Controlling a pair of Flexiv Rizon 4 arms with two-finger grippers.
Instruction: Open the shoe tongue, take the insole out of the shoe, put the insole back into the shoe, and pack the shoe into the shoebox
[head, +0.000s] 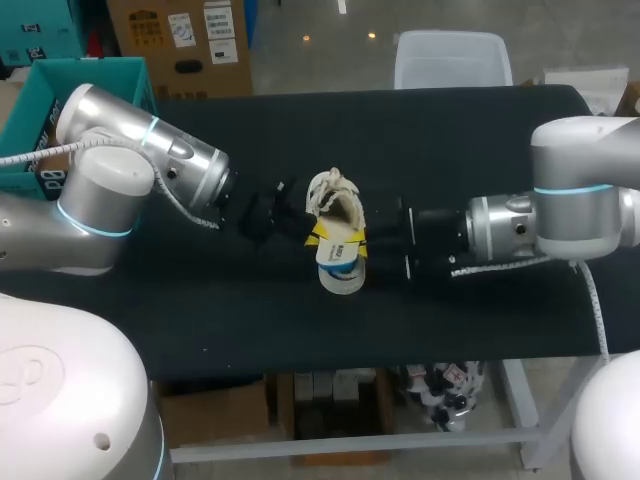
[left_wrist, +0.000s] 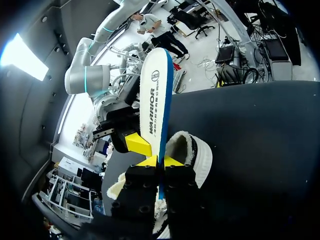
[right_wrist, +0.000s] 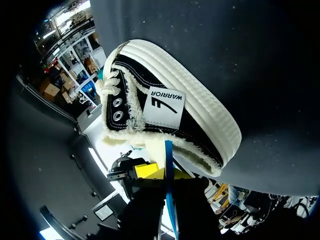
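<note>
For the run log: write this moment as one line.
left gripper: shut on insole | right gripper: shut on insole | shoe: black-and-white, on table | insole: tilted, one end in shoe opening

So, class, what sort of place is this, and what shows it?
Probably a robotics lab bench: over a black table, a robot's left hand and right hand both pinch an insole by a shoe.
</note>
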